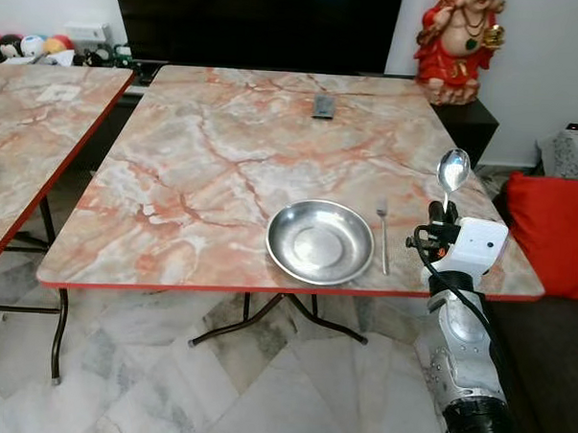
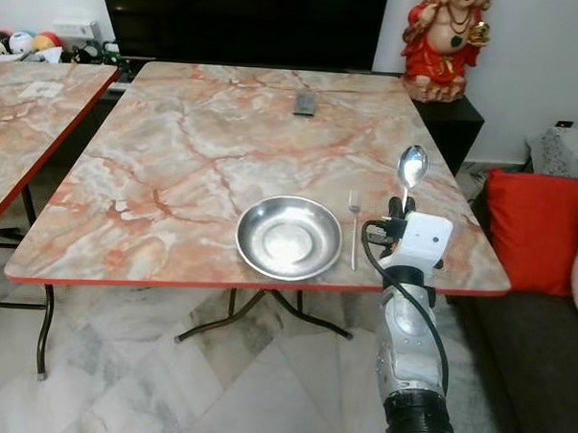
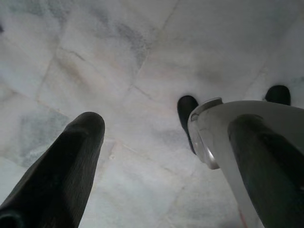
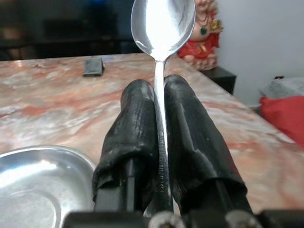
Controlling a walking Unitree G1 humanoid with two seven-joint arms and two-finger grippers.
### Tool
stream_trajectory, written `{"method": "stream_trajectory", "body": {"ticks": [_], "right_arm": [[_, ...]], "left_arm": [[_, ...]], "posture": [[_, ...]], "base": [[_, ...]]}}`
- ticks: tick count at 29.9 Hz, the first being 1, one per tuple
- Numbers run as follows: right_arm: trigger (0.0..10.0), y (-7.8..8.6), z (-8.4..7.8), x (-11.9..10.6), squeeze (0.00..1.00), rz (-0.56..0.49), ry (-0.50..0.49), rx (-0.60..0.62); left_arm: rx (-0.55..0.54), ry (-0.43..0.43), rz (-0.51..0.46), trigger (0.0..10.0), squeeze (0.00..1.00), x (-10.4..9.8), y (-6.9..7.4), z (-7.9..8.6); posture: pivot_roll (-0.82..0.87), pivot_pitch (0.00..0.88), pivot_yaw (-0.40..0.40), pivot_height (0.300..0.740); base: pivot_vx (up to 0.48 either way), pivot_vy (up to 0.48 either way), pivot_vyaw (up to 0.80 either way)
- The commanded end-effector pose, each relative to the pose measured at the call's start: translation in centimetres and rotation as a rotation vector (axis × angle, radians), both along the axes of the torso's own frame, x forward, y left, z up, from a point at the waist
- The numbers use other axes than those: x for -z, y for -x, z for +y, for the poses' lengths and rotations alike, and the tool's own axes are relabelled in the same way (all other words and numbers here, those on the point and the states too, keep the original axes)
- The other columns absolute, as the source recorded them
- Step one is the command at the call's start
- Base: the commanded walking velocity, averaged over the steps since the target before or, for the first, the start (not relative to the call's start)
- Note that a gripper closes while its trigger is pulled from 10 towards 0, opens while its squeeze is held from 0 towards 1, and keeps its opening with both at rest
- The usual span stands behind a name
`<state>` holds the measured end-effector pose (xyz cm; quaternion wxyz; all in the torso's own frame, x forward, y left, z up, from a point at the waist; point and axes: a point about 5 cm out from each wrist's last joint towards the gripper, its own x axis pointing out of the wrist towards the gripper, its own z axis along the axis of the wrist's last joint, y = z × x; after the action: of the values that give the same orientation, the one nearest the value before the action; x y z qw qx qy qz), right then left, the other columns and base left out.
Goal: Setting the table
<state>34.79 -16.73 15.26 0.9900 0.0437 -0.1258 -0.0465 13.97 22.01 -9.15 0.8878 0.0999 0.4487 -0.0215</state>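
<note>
my right hand [image 4: 159, 142] pinches a spoon [image 1: 453, 172] upright above the marble worktop [image 1: 205, 165] beside fork [image 1: 383, 235] and plate [image 1: 320, 241]; left hand [image 3: 161, 156], wide, hangs over floor tiles [image 3: 142, 47].

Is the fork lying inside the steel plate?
No, the fork lies flat on the table just to the right of the steel plate, apart from its rim.
</note>
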Motion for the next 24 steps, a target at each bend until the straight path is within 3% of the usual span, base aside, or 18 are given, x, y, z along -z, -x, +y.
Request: {"method": "stream_trajectory", "body": {"ticks": [1,18,24], "right_arm": [[10.0,0.06,-0.91,-0.49,0.00,-0.018,0.007,0.027],[10.0,0.07,-0.83,-0.53,0.00,-0.022,0.008,0.019],[10.0,-0.40,-0.53,-0.07,0.00,0.037,0.010,-0.008]], "left_arm": [[-0.002,0.009,0.026,10.0,0.00,0.28,0.52,-0.22],[-0.006,0.009,0.030,10.0,0.00,0.24,0.45,-0.05],[-0.007,0.022,0.018,10.0,0.00,0.23,0.11,-0.61]], "posture": [[0.02,0.094,-0.020,0.740],[0.02,0.096,-0.022,0.740],[0.02,0.098,-0.022,0.740]], "base": [[0.277,0.000,0.00],[0.279,0.000,0.00],[0.000,0.000,0.00]]}}
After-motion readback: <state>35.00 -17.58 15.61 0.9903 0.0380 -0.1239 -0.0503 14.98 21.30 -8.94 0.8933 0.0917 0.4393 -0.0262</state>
